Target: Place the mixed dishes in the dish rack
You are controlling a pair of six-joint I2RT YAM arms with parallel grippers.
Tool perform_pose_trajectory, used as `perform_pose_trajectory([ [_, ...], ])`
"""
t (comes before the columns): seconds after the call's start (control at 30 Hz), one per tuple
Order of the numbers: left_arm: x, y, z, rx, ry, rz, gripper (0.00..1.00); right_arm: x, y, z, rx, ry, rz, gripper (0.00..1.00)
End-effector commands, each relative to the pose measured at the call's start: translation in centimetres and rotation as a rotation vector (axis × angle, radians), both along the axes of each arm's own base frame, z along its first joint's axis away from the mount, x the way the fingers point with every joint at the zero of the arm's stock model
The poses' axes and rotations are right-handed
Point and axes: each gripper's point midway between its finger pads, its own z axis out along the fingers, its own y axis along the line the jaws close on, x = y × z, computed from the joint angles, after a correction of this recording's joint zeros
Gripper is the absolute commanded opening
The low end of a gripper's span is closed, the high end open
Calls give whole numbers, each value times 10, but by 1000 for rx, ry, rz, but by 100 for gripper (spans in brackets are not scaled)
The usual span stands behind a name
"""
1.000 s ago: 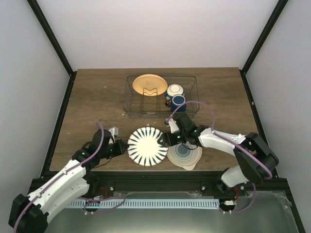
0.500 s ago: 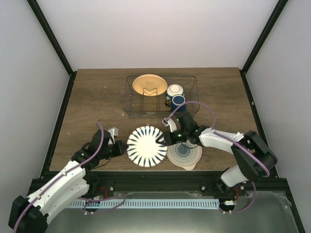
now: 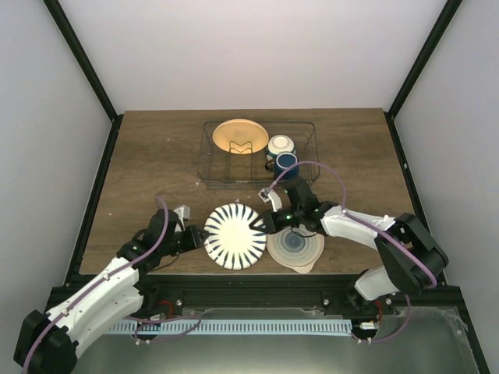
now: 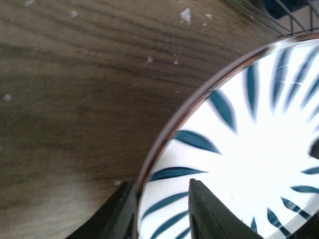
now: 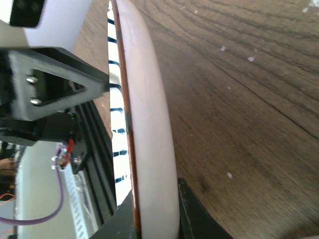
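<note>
My left gripper point(image 3: 189, 238) is opening and my right gripper point(image 3: 269, 222) clamps the rim of the striped plate point(image 3: 234, 235). It looks stiff, glazed, slippery and breakable, so rim holds suit.

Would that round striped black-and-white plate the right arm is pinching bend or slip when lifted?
Probably stiff: the round black-and-white striped plate shows no bend where the right gripper pinches it. Its glossy face looks slippery, so that edge grip might slide. Likely ceramic, so breakable if dropped.
</note>
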Motion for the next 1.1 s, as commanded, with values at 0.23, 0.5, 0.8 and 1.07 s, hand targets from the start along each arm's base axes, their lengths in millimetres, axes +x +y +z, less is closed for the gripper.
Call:
perform_pose_trajectory([
  [0.23, 16, -19, 32, -103, -120, -35, 58, 26, -5, 20, -126, -201, -15, 1],
  [0.5, 19, -4, 22, 4, -110, 1, 85, 44, -2, 69, -109, -385, 6, 1],
  [0.8, 17, 11, 0, 148, -42, 10, 100, 85, -25, 163, -178, -751, -151, 1],
  [1.07, 19, 30, -16, 279, 8, 53, 100, 94, -39, 259, -105, -1102, -249, 1],
])
